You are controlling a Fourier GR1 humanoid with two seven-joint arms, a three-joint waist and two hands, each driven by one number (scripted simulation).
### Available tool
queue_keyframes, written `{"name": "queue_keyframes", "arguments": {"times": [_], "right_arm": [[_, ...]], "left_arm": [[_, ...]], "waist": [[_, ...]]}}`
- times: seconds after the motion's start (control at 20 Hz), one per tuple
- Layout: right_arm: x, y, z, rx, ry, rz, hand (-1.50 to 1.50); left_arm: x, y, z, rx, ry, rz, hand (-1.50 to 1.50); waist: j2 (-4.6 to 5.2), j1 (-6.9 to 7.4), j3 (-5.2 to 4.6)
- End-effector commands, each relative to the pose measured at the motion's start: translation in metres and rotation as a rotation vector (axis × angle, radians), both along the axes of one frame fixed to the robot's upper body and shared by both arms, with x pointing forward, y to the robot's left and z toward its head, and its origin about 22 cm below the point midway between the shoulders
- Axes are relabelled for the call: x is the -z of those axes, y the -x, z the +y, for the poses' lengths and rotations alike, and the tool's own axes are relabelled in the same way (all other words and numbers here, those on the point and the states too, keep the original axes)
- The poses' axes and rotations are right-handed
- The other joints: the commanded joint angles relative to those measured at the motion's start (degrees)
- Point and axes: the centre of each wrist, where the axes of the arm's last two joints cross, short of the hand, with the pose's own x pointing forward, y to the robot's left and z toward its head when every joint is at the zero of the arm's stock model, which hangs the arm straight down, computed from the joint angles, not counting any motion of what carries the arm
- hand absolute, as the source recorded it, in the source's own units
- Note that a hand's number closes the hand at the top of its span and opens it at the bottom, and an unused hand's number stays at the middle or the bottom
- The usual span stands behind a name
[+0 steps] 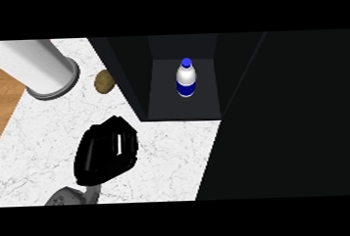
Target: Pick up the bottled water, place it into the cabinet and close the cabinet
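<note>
The bottled water [186,78], white with a blue cap and blue base, stands upright inside the dark cabinet [163,108], near the middle of its floor. Nothing touches it. The cabinet is open. Its black door [294,120] stands out toward me and fills the right side of the view. My left hand [106,152] hovers over the marble counter, below and left of the cabinet's opening. Its fingers are relaxed and hold nothing. My right hand does not show anywhere.
A large white cylinder with a grey rim [40,68] stands at the upper left. A brown potato [104,82] lies beside it, close to the cabinet's left wall. A wooden surface [3,99] borders the white marble counter [165,159] on the left.
</note>
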Motion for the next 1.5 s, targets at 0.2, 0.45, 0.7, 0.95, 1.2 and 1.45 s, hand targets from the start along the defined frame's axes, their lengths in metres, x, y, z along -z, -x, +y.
{"name": "queue_keyframes", "arguments": {"times": [0.2,0.45,0.7,0.95,1.2,1.45], "right_arm": [[-0.015,0.007,0.044,-0.127,-0.029,-0.005,1.50],[-0.009,0.012,0.094,-0.221,-0.013,-0.033,1.50],[-0.023,-0.017,0.109,-0.167,0.043,-0.189,1.50],[-0.022,-0.045,0.119,-0.046,0.028,-0.180,1.50],[-0.034,-0.071,0.119,0.048,-0.021,-0.108,1.50],[-0.048,-0.137,0.125,0.103,-0.067,-0.009,1.50]], "left_arm": [[-0.005,0.044,0.057,-0.049,-0.005,-0.011,1.50],[-0.006,0.037,0.074,-0.084,0.010,-0.026,1.50],[-0.012,0.053,0.090,-0.079,0.011,-0.019,1.50],[-0.012,0.057,0.113,-0.085,0.006,-0.027,1.50],[-0.008,0.067,0.122,-0.065,0.018,-0.023,1.50],[-0.010,0.073,0.139,-0.060,0.005,-0.026,1.50]], "waist": [[0.17,0.00,-0.04],[0.19,-0.42,-0.04],[0.32,1.22,-0.15],[0.63,1.82,-0.15],[0.81,1.91,-0.13],[1.04,2.13,0.00]]}}
